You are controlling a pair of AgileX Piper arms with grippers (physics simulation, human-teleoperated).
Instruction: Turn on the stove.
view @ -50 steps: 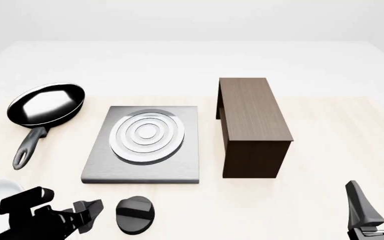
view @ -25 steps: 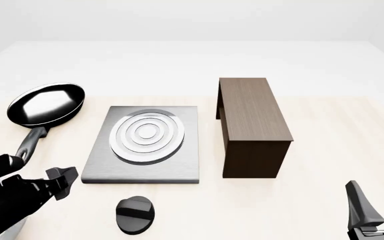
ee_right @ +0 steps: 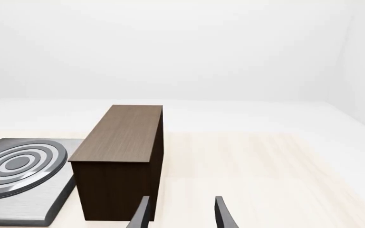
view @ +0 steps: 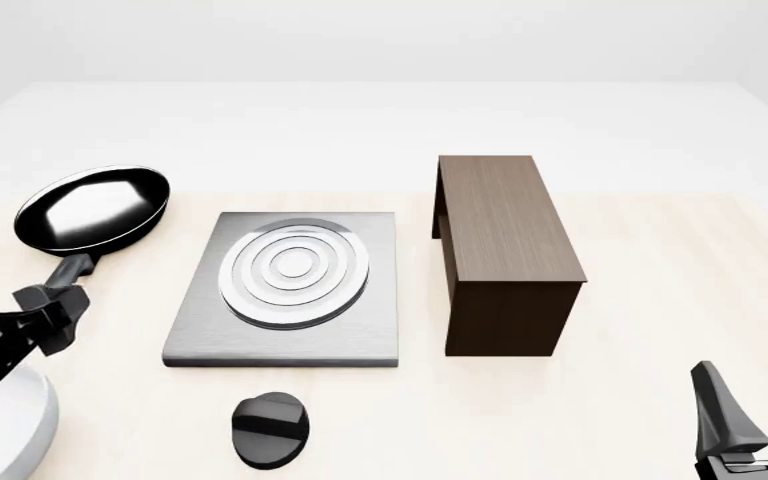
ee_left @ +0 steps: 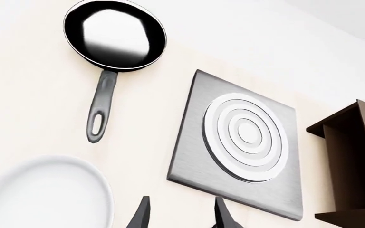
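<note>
The stove (view: 211, 330) is a grey metal slab with silver burner rings (view: 293, 268) at the table's middle left. Its black round knob (view: 273, 428) lies apart, in front of the slab's near edge. My left gripper (view: 53, 305) is open and empty, left of the slab near the pan's handle and well away from the knob. In the left wrist view its fingers (ee_left: 181, 211) stand apart, above the table near the slab's (ee_left: 195, 161) near left corner; the knob's edge shows at the bottom of that view, by the right finger. My right gripper (view: 762, 400) is open and empty at the near right; its wrist view also shows the gripper (ee_right: 179, 209) open.
A black frying pan (view: 93, 208) lies left of the stove, handle toward me. A dark brown wooden box (view: 504, 250) stands right of the stove. A white plate (view: 11, 440) sits at the near left corner under my left arm.
My left gripper has moved away from the knob, leftward and farther out, to beside the pan's handle. The right arm has not moved.
</note>
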